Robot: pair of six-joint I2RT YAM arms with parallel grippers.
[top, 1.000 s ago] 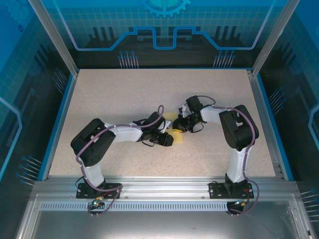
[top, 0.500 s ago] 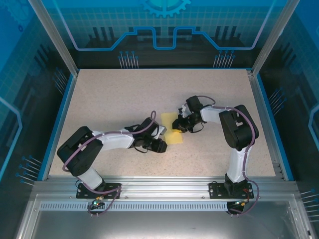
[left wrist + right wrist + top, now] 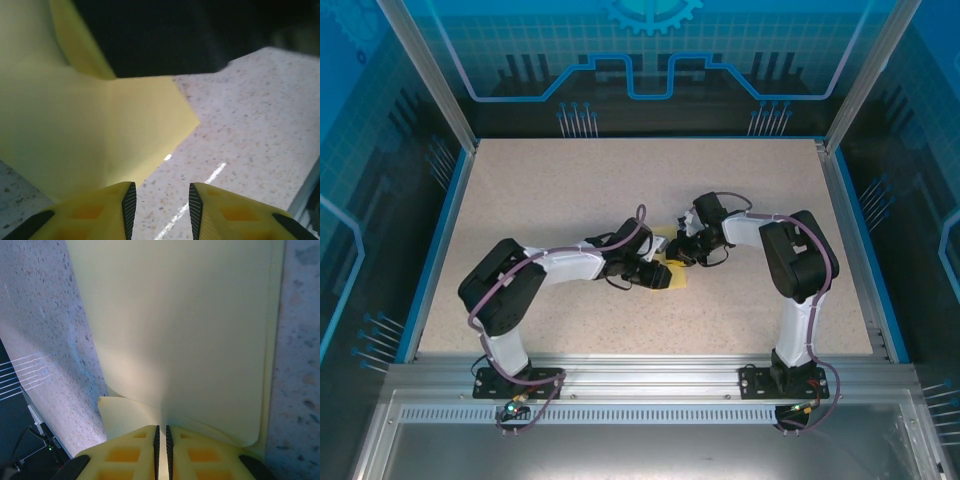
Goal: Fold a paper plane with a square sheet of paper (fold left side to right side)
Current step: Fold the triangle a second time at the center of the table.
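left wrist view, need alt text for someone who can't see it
A creased bright-yellow sheet of paper lies on a speckled table, with one flap that seems to lift at the upper left. The left gripper frames the bottom edge, its two yellow fingers apart with only table between them.

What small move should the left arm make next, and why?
Probably nudge the left gripper forward so the edge of the thin bright-yellow paper sheet enters its jaws, then close. Those jaws stand open with bare table between them, while the right gripper is shut on the sheet, holding it.
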